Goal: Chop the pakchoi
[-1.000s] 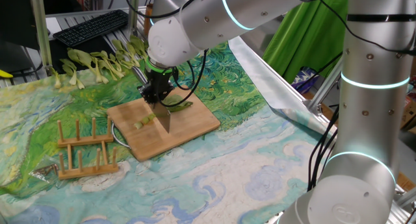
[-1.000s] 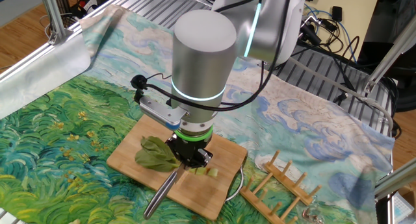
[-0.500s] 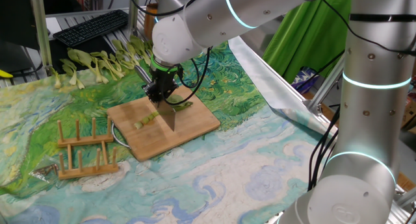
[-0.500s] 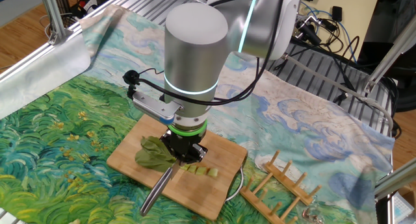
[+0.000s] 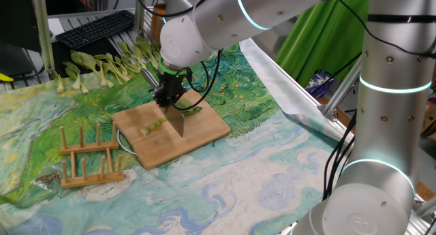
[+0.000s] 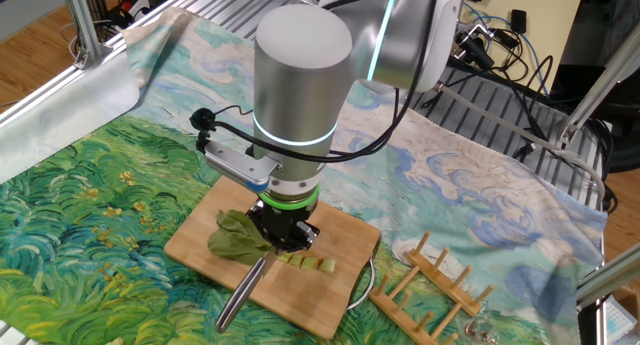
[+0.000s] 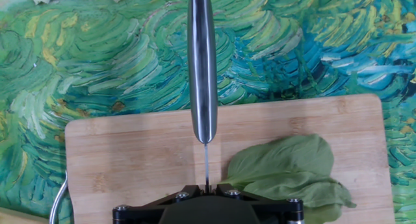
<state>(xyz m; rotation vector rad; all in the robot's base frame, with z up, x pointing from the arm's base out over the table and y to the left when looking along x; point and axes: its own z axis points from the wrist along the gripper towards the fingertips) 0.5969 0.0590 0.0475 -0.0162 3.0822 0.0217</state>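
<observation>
- Nearest to us in the hand view, we see the black body of the gripper [image 7: 207, 208] at the bottom edge, its fingers drawn together on the knife [image 7: 202, 68]; the steel handle runs straight away from us and the thin spine of the blade shows just above the gripper body.
- Under the blade lies the cutting board [image 7: 130, 159], a pale wooden slab resting on the painted tablecloth [image 7: 97, 62].
- We see the dark green leaves of the pakchoi [image 7: 286, 169] on the board just to one side of the blade, flat and overlapping.
- From one fixed view, the gripper [image 5: 168, 99] points down over the middle of the cutting board [image 5: 211, 129], and the knife [image 5: 178, 122] blade stands on edge with its lower edge at the wood.
- In that view the pakchoi [image 5: 154, 125] is in cut pieces: pale stalk bits on one side of the blade, a greener part on the other.
- From the other fixed view, we see small pale stalk pieces in a short row beside the gripper [image 6: 283, 230], with the leafy part of the pakchoi [image 6: 238, 237] on its other side.
- Beside the board stands a wooden rack [image 5: 88, 157] with upright pegs.
- Further back, several whole greens [image 5: 102, 66] lie on the cloth, well apart from the board.
- Farthest away sits a black keyboard [image 5: 95, 27].
</observation>
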